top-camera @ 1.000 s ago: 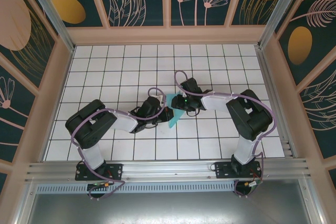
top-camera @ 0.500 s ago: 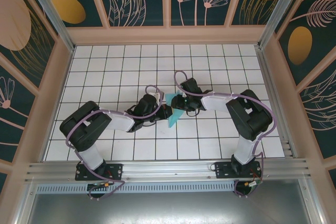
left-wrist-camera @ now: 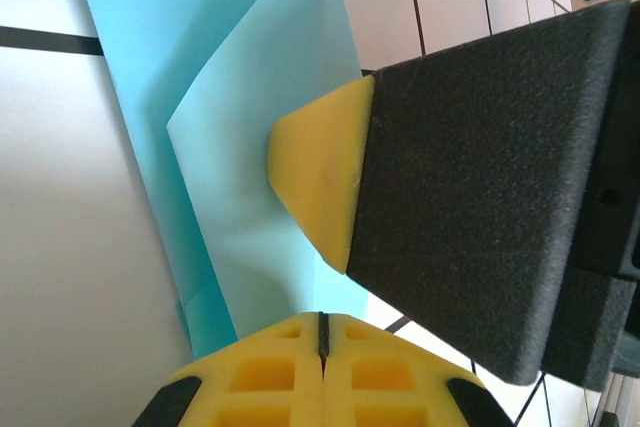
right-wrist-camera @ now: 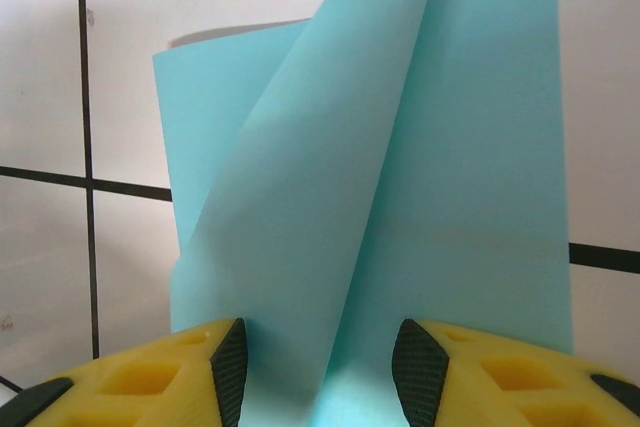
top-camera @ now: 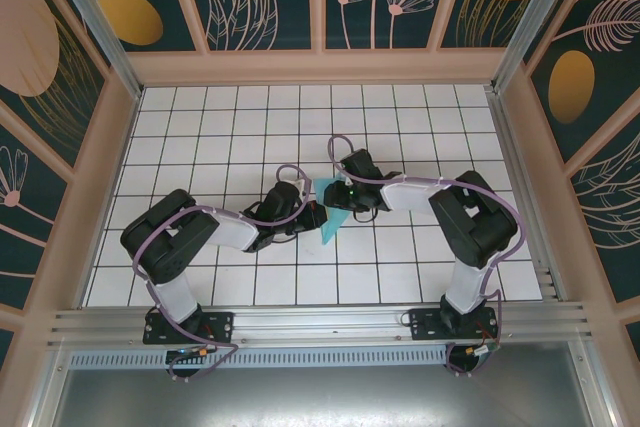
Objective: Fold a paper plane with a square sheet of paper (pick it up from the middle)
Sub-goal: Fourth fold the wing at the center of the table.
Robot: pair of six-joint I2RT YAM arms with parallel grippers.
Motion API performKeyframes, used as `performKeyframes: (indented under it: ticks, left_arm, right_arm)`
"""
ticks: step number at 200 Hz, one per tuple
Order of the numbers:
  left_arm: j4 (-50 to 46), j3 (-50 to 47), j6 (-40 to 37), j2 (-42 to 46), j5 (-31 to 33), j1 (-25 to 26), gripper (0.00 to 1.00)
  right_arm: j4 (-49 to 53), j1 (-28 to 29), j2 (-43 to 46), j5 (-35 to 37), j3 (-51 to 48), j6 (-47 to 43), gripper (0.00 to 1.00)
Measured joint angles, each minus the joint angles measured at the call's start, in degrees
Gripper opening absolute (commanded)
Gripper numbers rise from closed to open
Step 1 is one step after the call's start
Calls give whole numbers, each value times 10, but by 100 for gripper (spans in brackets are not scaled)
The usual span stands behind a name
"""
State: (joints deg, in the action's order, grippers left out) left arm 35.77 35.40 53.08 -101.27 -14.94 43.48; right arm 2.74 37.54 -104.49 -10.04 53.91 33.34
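Observation:
The turquoise paper plane point(top-camera: 328, 228) lies on the white tiles as a narrow folded shape pointing toward the near edge, between both grippers. My left gripper point(top-camera: 313, 215) is at its left edge. In the left wrist view its yellow fingertips point(left-wrist-camera: 322, 329) are shut together over the paper point(left-wrist-camera: 250, 147), with nothing visibly between them. My right gripper point(top-camera: 346, 199) is at the paper's far end. In the right wrist view it point(right-wrist-camera: 325, 372) stands open astride the paper point(right-wrist-camera: 480, 147), and a raised flap point(right-wrist-camera: 330, 177) stands up between its fingers. One right finger point(left-wrist-camera: 318, 187) rests on the paper.
The tiled table point(top-camera: 220, 127) is ringed by a wooden frame point(top-camera: 318, 67) and patterned walls. An aluminium rail point(top-camera: 320, 325) runs along the near edge above the arm bases. Purple cables loop over both arms.
The left arm's elbow swung out to the left and came partly back. Both grippers stayed at the paper, which has barely moved.

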Motion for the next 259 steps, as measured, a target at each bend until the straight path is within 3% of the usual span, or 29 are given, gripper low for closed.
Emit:
performKeyframes:
  ticks: [155, 259]
  left_arm:
    - [-13, -2, 12, -6, 19, 0, 2]
    - [-13, -2, 12, -16, 19, 0, 2]
  right_arm:
    - [7, 16, -8, 32, 11, 0, 51]
    - [8, 19, -12, 48, 12, 2, 45]
